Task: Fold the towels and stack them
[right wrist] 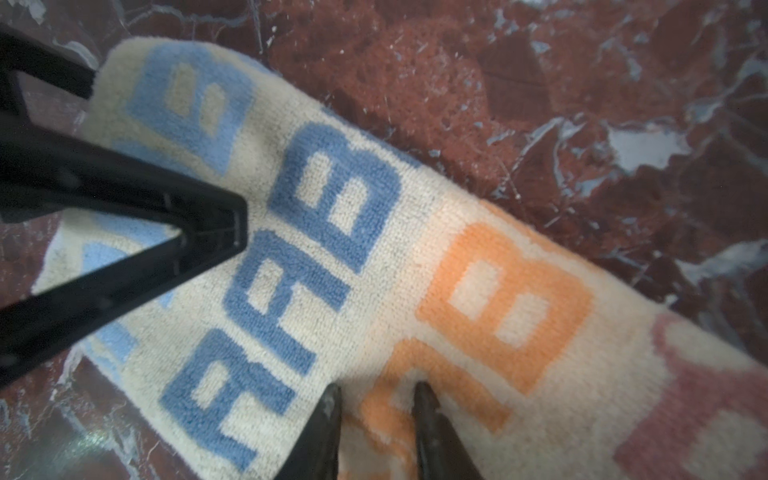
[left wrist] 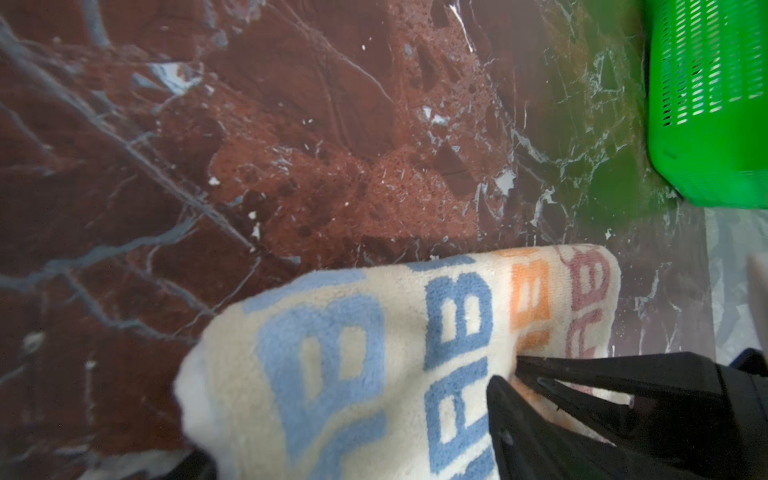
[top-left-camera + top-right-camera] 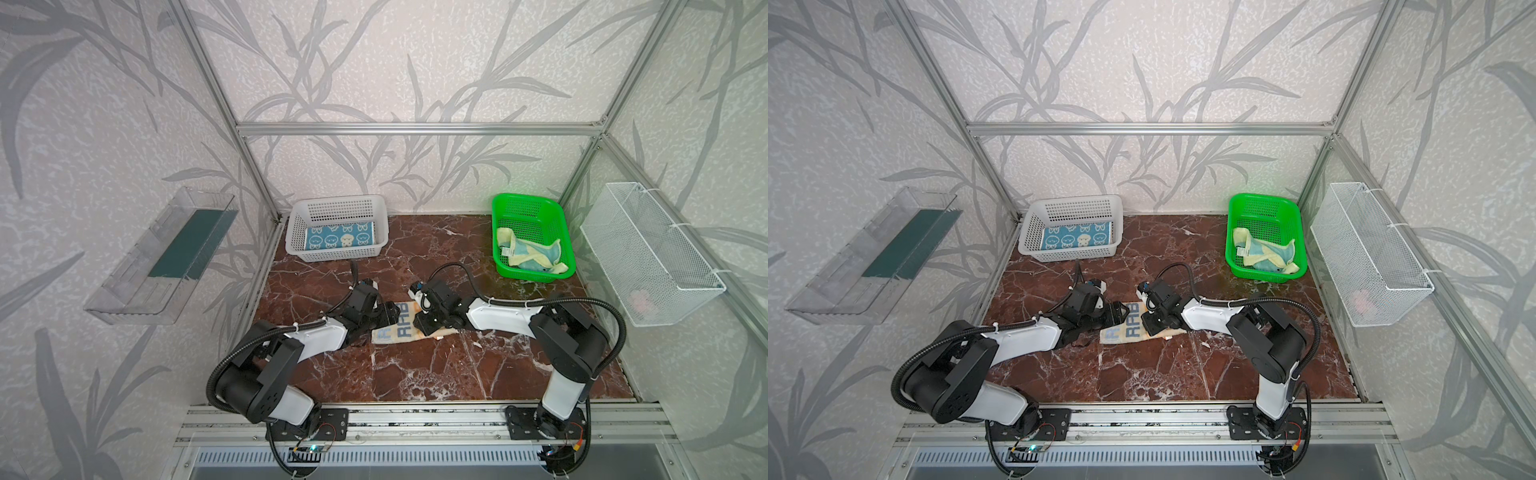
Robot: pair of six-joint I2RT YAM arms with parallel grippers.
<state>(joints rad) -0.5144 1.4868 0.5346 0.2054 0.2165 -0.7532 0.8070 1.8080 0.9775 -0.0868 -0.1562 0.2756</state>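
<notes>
Centrally on the red-brown marbled desk (image 3: 415, 374), we find the cream terry towel with blue, orange and red-brown "RABBIT" lettering (image 3: 397, 328) partly folded. The left fingers (image 1: 124, 216) stand wide astride it. The right fingers (image 1: 328, 424) are narrow, and we cannot tell whether they grip. The blue rabbit-face towel (image 3: 340, 237) lies folded in the white perforated basket (image 3: 336, 208). The crumpled teal-and-yellow towel (image 3: 530, 253) remains in the green basket (image 3: 528, 208).

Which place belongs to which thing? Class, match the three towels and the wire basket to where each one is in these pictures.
Column A
1. rabbit-face towel
2. RABBIT-lettered towel
3. teal and yellow towel
4. white wire basket

Column B
a. crumpled in the green basket
b. hung on the side wall
c. lying on the marble tabletop
d. folded flat in the white plastic basket

Pairs: 1-d, 2-c, 3-a, 4-b
</notes>
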